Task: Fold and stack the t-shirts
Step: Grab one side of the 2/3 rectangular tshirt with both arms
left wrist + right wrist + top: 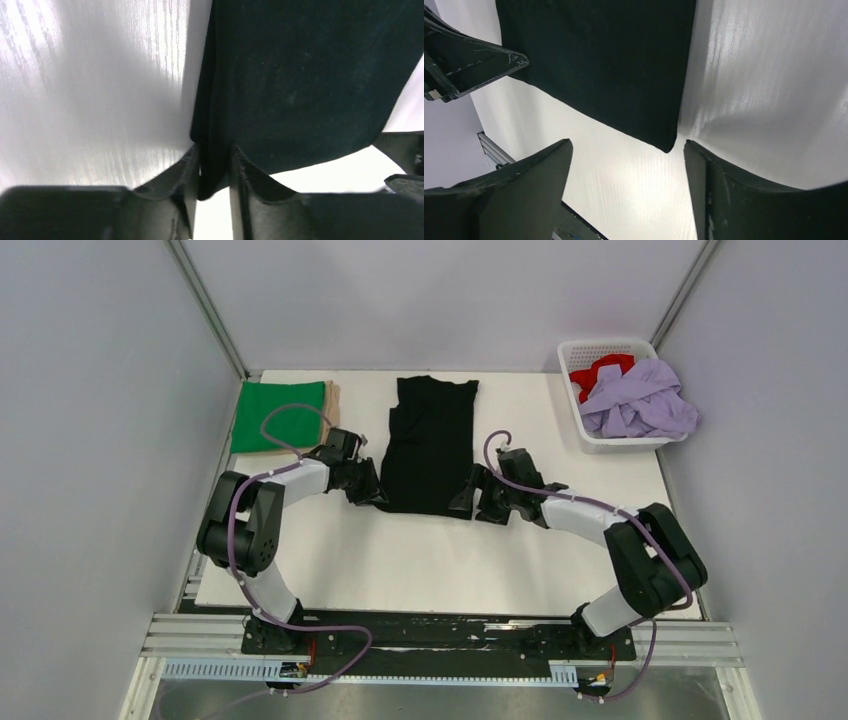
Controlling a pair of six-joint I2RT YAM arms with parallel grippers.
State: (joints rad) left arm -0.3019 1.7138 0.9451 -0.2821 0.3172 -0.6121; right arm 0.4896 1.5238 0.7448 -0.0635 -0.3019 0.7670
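- While looking down from above, seeing the large black soft-cloth t-shirt (430, 445) lying flat and folded narrow in the middle of the white table (400, 560), with its neck end pointing to 12 o'clock and its hem to 6 o'clock.
- Meeting that shirt's 7 o'clock hem corner with the black two-finger left gripper (372, 495).
- In the left wrist view, pinching a fold of the black cloth (300, 75) in the left gripper (215, 150), with the fingers standing almost together and the cloth clamped between them.
- Hanging low at the 5 o'clock hem corner with the black two-finger right gripper (465, 505).
- In the right wrist view, holding the right gripper (626, 145) with its fingers spread wide apart, the shirt's corner (599, 60) lying between them and touching neither.
- Resting at the table's 10 o'clock, the folded green cloth t-shirt (280, 415), lying over a folded tan cloth t-shirt (333, 405) peeking out along its 3 o'clock edge.
- Standing at the table's 2 o'clock, the white plastic lattice basket (600, 345), holding a crumpled red cloth t-shirt (600, 370) and a lilac cloth t-shirt (640, 400) spilling over the rim toward 4 o'clock.
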